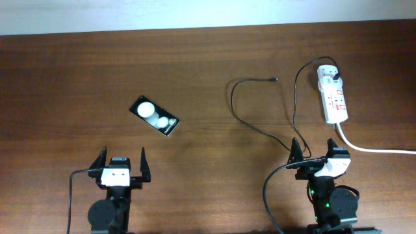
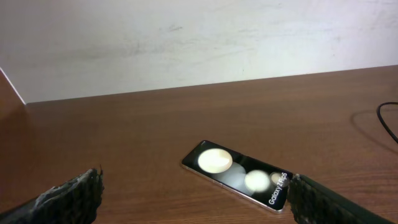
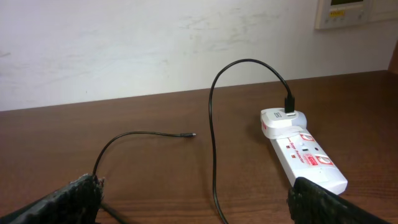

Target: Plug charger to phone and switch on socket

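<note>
Overhead: thick white cord [image 1: 390, 151] of white oblong pwr strip [image 1: 333, 97] runs off rt edge; strip's red markings too small to read. Left wrist: glossy flat black phone [image 2: 236, 174], rt corner hidden behind black ridged finger [image 2: 323, 202]; thin black charger cable [image 2: 380, 114] cut by rt edge.

Phone [image 1: 155, 116] flat, face up, L side; charger [image 3: 211, 124] adapter in socket [image 1: 335, 99], tip loose.

Both arms sit at the table's [image 1: 195, 71] near edge. The left pincer [image 1: 122, 157] and right pincer [image 1: 313, 151] point toward the far edge, jaws spread wide, empty.
</note>
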`<state>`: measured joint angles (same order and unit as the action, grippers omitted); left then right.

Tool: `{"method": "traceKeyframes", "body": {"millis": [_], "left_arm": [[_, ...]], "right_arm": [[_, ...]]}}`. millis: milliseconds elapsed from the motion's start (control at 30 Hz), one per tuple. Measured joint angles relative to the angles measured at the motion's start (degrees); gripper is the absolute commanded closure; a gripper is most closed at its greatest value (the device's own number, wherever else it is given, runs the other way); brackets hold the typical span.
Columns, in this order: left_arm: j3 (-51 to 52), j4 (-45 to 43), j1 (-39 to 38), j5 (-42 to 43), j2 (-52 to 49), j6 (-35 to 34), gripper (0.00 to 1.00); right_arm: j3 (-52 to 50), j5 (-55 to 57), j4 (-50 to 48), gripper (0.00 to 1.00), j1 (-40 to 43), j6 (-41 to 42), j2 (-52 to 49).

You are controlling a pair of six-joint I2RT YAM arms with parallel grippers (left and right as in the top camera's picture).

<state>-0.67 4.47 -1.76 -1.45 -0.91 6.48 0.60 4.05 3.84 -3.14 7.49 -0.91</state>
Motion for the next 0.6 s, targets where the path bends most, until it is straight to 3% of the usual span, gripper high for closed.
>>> {"method": "traceKeyframes", "body": {"millis": [233,433,600], "left_arm": [[-0.15,0.46,0.00,1.11,0.00,-0.02,0.01],[-9.18,11.78,0.00,4.22,-0.07,-0.13,0.01],[-15.56,15.93,0.00,4.55,-3.65,-3.10,0.01]], "right_arm": [[0.00,0.00,0.00,0.01,0.00,-0.02,0.00],[0.02,0.00,0.00,0.01,0.00,0.02,0.00],[0.00,0.00,0.00,0.01,0.00,0.02,0.00]]}}
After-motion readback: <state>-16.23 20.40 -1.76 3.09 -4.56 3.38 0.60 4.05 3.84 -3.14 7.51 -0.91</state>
